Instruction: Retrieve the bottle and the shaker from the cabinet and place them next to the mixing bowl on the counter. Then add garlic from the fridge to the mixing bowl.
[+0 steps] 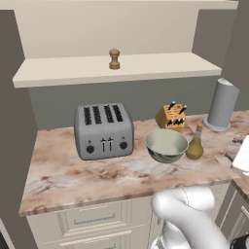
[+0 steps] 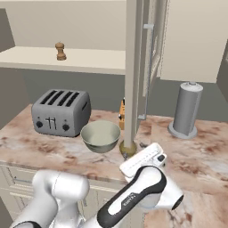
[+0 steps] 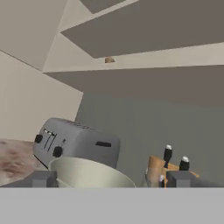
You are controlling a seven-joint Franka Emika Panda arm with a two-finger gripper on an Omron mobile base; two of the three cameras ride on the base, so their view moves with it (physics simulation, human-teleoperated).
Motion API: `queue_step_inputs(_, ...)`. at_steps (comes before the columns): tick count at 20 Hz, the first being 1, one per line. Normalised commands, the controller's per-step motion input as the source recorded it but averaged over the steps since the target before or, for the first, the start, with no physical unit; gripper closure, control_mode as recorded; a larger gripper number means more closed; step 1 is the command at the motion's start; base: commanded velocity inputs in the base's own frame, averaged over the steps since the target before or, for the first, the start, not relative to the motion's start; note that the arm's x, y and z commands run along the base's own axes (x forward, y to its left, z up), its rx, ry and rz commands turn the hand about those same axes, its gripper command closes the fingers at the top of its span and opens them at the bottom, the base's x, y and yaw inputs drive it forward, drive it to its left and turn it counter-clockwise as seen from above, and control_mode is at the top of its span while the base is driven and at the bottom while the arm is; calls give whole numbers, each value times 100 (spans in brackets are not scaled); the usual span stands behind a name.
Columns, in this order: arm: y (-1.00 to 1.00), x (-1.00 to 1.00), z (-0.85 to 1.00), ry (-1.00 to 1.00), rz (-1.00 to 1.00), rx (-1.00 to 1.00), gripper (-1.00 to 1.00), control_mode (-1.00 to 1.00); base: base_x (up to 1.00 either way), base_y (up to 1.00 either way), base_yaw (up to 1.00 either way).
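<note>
Olive-yellow glass bottle stands at 3 o'clock of pale grey-green mixing bowl. Gripper released, empty. Risk: lifting arm clips bottle.

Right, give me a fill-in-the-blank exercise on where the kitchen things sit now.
1. The small brown wooden shaker stands on the beige cabinet's ____.
2. The olive-yellow glass bottle stands on the marble counter right beside the pale grey-green ____.
3. The grey metal toaster has ____ slots.
4. The wooden block behind the bowl holds black-handled ____.

Missing words: shelf; mixing bowl; four; knives
</note>
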Motion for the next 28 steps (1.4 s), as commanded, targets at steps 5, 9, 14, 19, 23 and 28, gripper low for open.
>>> queue_step_inputs(5, 13, -96, 41, 6, -11, -10, -100, -100, 0, 0, 0)
queue_step_inputs(9, 34, -61, 62, 2, 0, -35, -100, -100, 0, 0, 0)
queue_step_inputs(14, 42, -15, 18, 0, 0, -72, -100, -100, 0, 0, 0)
queue_step_inputs(19, 35, 0, 9, -15, 2, -84, -100, -100, 0, 0, 0)
queue_step_inputs(23, 15, 2, 13, -18, 7, -84, -100, -100, 0, 0, 0)
queue_step_inputs(28, 0, 15, 16, -29, 19, -79, -100, -100, 0, 0, 0)
